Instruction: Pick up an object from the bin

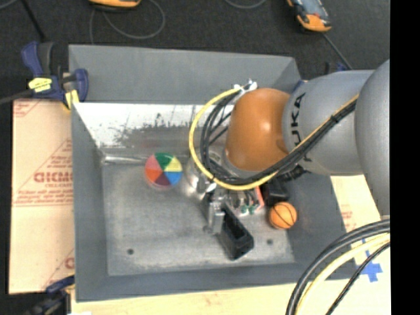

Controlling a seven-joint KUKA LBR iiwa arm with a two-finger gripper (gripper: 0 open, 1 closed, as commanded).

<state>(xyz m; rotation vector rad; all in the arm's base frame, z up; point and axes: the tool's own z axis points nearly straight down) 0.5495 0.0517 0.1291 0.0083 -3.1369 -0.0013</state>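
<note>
Where the grey bin (pixel 131 241) comes closest to us, a black blocky thing (pixel 235 239) lies on the floor, a bit right of the middle and tilted. Just behind it is the gripper (pixel 214 214), a shiny metal part that points down at the floor. Its tip is right beside the top end of the black block. I cannot tell if they touch, and I cannot tell if the jaws are wide or narrow, or if anything is between them. To the right of the gripper sits a little orange ball (pixel 283 215) with dark lines, like a tiny basketball, near the right wall. Farther back and to the left lies a round disc (pixel 163 169) with red, green, yellow and blue slices. Above the gripper is the arm's round orange cover (pixel 256 130), with yellow and black cables (pixel 197 143) looping round it.
</note>
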